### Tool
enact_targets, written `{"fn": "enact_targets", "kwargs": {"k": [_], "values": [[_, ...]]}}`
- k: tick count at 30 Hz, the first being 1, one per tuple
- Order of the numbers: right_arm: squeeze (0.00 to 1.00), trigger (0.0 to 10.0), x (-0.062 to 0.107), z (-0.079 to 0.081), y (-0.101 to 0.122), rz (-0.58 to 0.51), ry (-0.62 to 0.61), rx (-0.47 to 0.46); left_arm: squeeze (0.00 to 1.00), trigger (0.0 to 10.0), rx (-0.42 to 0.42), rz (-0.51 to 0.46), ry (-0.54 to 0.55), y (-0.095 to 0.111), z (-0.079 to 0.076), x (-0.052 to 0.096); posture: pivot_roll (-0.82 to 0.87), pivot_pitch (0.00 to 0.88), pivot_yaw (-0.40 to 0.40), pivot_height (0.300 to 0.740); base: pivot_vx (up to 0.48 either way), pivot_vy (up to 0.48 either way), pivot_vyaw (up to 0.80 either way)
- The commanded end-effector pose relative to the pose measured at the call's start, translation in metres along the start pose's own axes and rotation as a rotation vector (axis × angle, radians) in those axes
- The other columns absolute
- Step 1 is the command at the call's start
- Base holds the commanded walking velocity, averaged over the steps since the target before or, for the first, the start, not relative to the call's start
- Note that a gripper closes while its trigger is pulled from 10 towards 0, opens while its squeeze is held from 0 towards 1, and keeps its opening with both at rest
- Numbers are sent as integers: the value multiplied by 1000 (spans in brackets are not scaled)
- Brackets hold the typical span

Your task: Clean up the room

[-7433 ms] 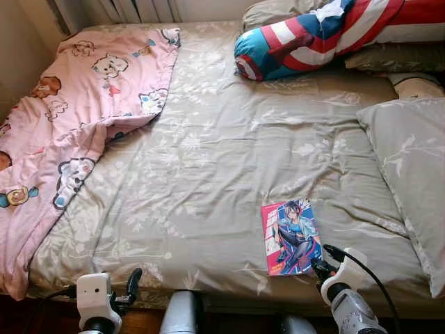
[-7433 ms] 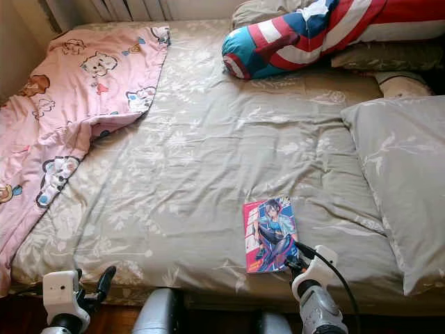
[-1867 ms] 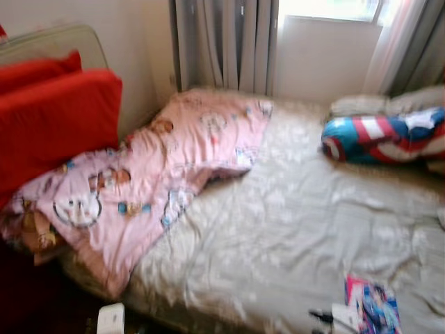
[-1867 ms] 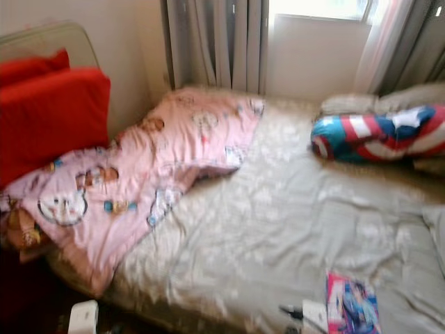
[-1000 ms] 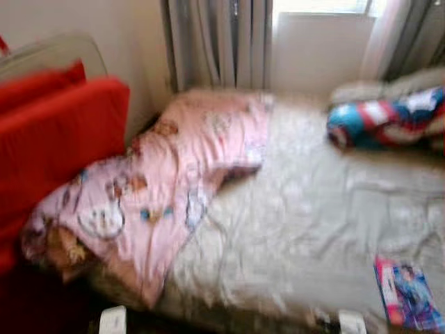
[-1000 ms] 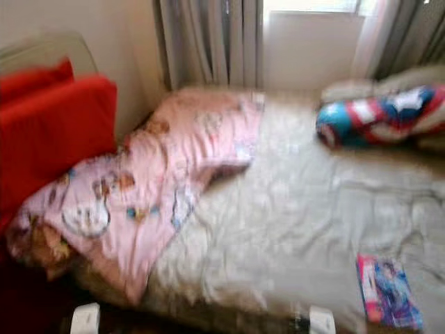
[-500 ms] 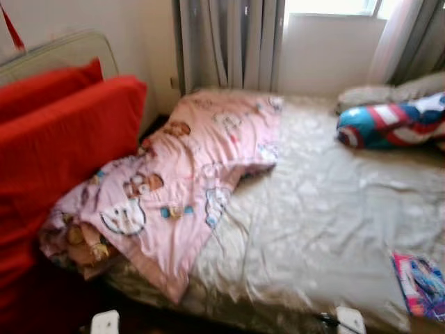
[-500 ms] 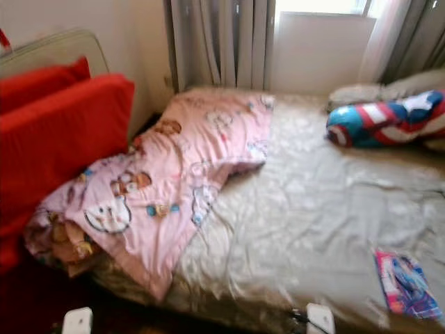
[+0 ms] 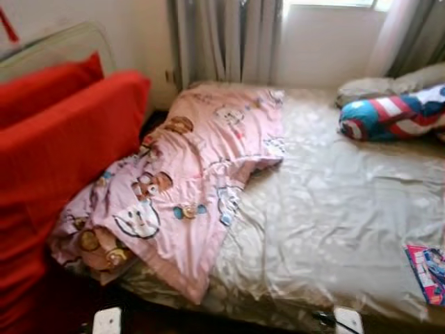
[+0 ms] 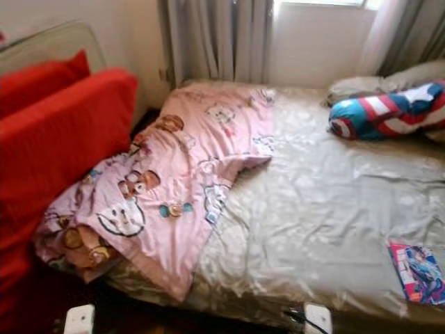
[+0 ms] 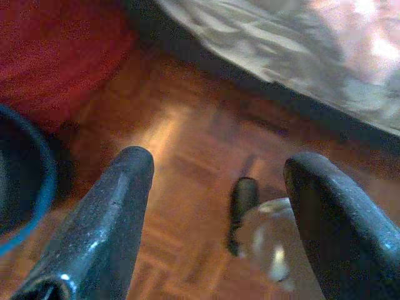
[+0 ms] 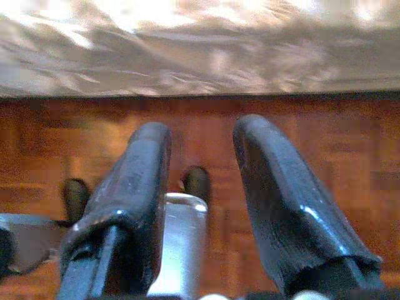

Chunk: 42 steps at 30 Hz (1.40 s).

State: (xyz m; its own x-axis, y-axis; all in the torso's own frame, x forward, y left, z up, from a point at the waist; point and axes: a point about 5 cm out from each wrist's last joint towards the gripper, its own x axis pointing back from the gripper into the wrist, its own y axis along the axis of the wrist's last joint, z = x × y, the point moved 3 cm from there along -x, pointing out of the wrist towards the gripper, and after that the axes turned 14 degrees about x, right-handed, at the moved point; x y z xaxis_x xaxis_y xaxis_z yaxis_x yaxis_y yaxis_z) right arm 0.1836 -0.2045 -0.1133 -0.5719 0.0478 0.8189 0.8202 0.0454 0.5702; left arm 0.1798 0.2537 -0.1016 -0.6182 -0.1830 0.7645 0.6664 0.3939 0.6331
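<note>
A pink cartoon-print blanket [image 9: 188, 188] lies crumpled over the left side of the bed [image 9: 334, 209], its corner hanging off the near edge. A colourful comic book [image 10: 419, 271] rests on the beige sheet at the near right. A red, white and blue shield-print pillow [image 9: 393, 117] lies at the head end. My left gripper [image 11: 219, 165] hangs open over the wooden floor, holding nothing. My right gripper [image 12: 203, 131] also hangs over the floor by the bed's edge, open by a narrow gap and holding nothing.
Big red cushions [image 9: 62, 146] stand against the wall to the left of the bed. Grey curtains [image 9: 226, 42] and a window are behind the bed. Beige pillows [image 9: 386, 83] sit at the far right. A blue-rimmed dark object [image 11: 22, 169] stands on the floor by the left gripper.
The view has swung left and pulled back from the bed: the red cushions have come into view and the comic book has slid toward the right edge. Nothing on the bed has moved.
</note>
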Motion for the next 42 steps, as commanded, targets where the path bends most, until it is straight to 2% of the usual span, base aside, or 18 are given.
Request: {"fn": "enact_targets", "kwargs": {"k": [1,23,28,35,42], "values": [[0,10000,2,-9,-6,11,-20,1,0,10000,8,13,-10,-4,-6,-1,14,0,11,740,0,345,0],[0,10000,3,-8,-8,18,-20,4,0,10000,6,15,-6,-7,-2,1,15,0,13,740,0,345,0],[0,10000,3,-7,-9,19,-19,5,0,10000,5,14,-9,-6,-5,0,15,0,12,740,0,342,0],[0,10000,3,-8,-12,24,-18,7,0,10000,0,8,-15,-6,-10,0,19,0,11,740,0,0,0],[0,10000,4,-8,-14,25,-13,26,0,10000,1,8,-15,-7,-8,0,20,0,13,740,0,0,0]]}}
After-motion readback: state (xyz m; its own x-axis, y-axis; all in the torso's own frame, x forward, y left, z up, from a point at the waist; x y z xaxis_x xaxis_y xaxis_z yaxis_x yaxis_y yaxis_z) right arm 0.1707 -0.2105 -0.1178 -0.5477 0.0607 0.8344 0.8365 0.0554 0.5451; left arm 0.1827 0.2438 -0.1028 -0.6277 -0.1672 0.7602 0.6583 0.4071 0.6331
